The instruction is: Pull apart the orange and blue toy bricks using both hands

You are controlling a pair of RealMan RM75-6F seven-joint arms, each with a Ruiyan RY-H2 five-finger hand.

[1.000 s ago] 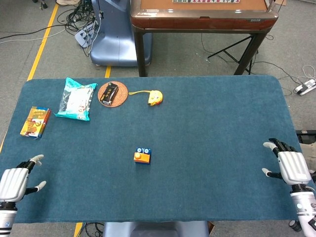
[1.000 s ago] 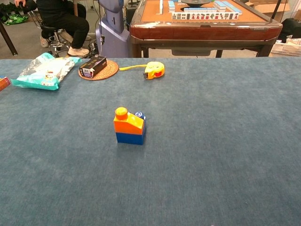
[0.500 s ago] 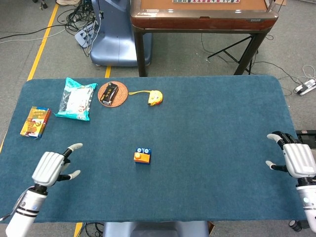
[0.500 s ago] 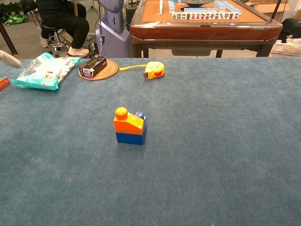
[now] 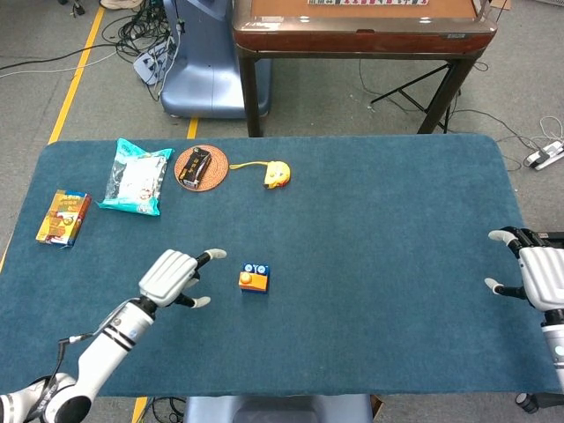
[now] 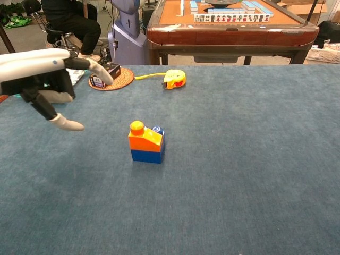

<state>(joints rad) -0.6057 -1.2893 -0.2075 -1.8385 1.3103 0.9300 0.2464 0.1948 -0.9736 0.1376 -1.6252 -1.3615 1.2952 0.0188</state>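
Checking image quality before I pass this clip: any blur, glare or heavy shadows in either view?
Head view: sharp and evenly lit, no glare; the white left hand and the stacked orange and blue toy bricks are crisp. Chest view: the bricks are sharp with only a faint shadow; the left hand looms large and slightly soft at the frame's edge.

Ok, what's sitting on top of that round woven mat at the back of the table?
A small dark box lies on the mat. In the chest view the left hand covers the box's middle, so that part can't be seen.
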